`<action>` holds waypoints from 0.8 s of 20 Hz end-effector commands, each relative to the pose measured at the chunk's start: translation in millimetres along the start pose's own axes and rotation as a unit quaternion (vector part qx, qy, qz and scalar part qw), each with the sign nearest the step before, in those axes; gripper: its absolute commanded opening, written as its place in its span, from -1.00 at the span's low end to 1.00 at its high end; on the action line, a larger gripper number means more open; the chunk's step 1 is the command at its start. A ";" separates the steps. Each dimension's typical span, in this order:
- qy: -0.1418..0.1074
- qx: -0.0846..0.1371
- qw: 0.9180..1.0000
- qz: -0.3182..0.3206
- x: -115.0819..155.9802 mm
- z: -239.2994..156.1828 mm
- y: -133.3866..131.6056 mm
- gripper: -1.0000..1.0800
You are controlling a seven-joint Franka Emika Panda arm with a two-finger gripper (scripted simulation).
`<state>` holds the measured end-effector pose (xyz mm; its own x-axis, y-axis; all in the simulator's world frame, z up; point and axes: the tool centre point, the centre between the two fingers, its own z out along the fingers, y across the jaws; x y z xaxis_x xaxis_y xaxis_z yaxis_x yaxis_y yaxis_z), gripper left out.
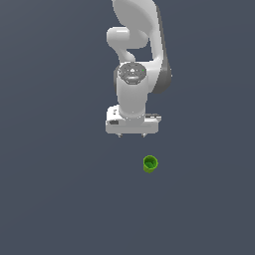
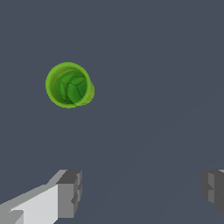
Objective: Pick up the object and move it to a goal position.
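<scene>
Green cup (image 1: 150, 163) upright, untouched; gripper (image 1: 132, 135) spread wide and empty above, off-centre; should centre over it before descending.

- A simulated test scene, not a real room: a flat, featureless dark grey-blue ground (image 1: 55, 199) fills both views.
- The smooth white jointed robot arm (image 1: 133, 89) and plain bright green cup-like cylinder (image 1: 150, 164) look computer-rendered.

Bare floor (image 1: 60, 199) all round the green cup (image 1: 150, 163)
</scene>
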<state>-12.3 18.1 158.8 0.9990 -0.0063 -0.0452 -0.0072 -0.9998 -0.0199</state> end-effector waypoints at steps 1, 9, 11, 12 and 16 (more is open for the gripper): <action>0.000 0.000 1.000 0.000 0.0 0.0 0.0 0.92; -0.005 -0.015 1.000 -0.004 1.1 4.7 7.9 0.92; -0.005 -0.016 1.000 -0.006 1.1 5.1 8.8 0.92; -0.005 -0.016 1.000 -0.006 1.1 5.1 8.7 0.92; -0.005 -0.015 1.000 0.000 1.9 5.3 7.7 0.92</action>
<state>-11.0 10.2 153.5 0.9985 -0.0020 -0.0553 -0.0015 -0.9999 0.0102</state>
